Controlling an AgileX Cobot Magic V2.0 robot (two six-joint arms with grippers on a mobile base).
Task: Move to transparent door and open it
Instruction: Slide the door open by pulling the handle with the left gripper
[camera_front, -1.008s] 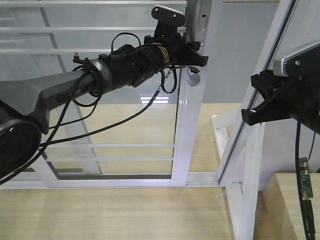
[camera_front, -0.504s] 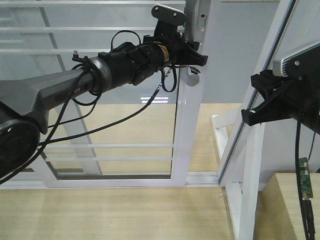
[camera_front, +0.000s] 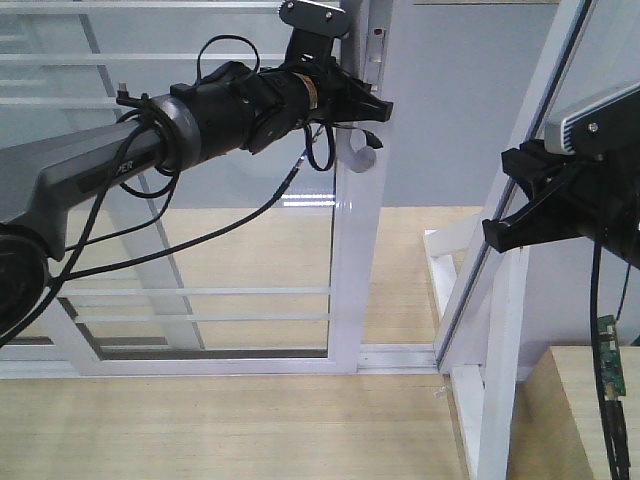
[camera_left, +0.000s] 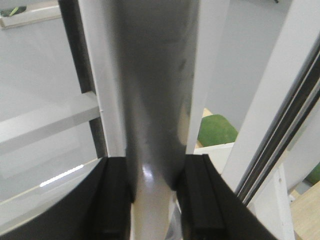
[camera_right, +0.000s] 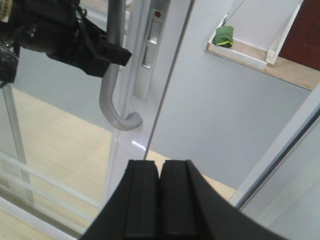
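Here the left gripper (camera_front: 370, 108) reaches toward the far side, its fingers (camera_left: 112, 200) clamped on either side of the curved grey handle (camera_right: 112, 75) of the transparent door (camera_front: 352, 260). The door stands at the left of the scene on its floor track (camera_front: 400, 355), with its handle-side edge apart from the slanted white frame (camera_front: 540, 90) on the right. The right gripper (camera_right: 160, 200) hangs near that frame, fingers pressed together and holding nothing.
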